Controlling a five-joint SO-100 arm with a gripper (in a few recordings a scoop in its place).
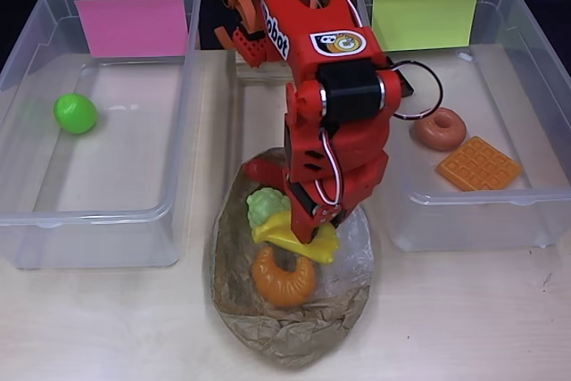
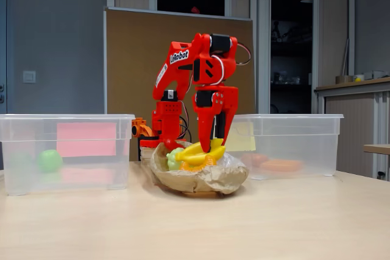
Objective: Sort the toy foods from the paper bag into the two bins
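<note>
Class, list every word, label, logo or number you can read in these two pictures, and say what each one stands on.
"obot": white sticker on the red arm, overhead view; its first letters are hidden.
"Robot": same arm, fixed view; any letters before it are too blurred to read.
Round logo sticker on the arm: no readable words.
Pink label and yellow-green label on the bins: blank.

We see one red-orange robot arm (image 2: 195, 77) rising from its base, bending at the elbow and folding steeply downward so the wrist points at the table. Its gripper (image 2: 214, 144) hangs at the low end, fingers (image 1: 308, 229) pointing down. We cannot tell how far apart the jaws stand.
</note>
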